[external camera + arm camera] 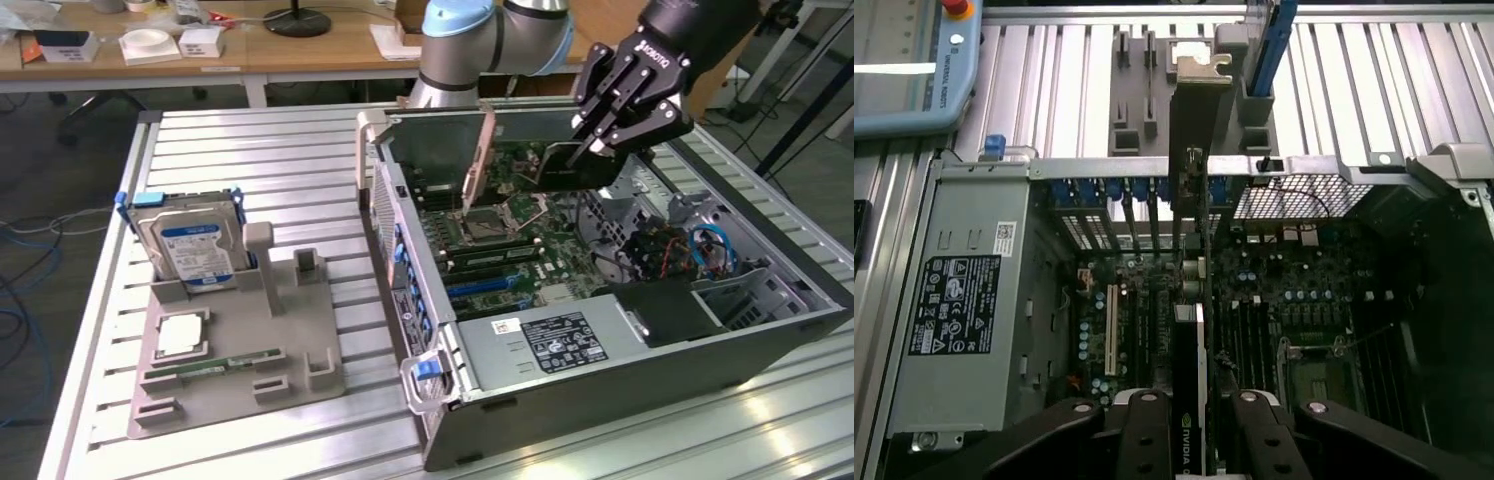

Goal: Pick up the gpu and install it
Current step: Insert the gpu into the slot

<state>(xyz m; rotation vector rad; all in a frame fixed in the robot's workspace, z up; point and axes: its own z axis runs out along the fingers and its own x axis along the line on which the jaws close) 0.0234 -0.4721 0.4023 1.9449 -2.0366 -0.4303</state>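
The gpu [1190, 400] is seen gripped edge-on by the end effector [1194, 450], whose black fingers [1144, 440] are closed partway against both of its faces. The word "NVIDIA" is printed in white on the card's dark top edge between the fingers. The card is shown as a thin flat board, dark where its surface is seen from the exterior view, with a silver metal bracket [1204, 72] at its far end. It is held inside the open computer case [641, 395], over the motherboard [507, 240]. The bracket is held up clear of the case's slotted rear wall [1134, 168]. The card is not yet seated in a slot. "ROBOTIQ" is lettered in white on the end effector's black body in the exterior view. "UNIVERSAL ROBOTS" is read along the grey-blue teach pendant [914, 70], which is laid on the ribbed aluminium bench [267, 160] beside the case. A black-and-white rating label is carried by the grey power supply [561, 340], but its text is too small to be read. On the exterior view's left, a hard drive [194, 250] with a blue-and-white label is stood upright in a grey parts holder [227, 395], and a narrow green memory stick [214, 365] is laid flat near it.
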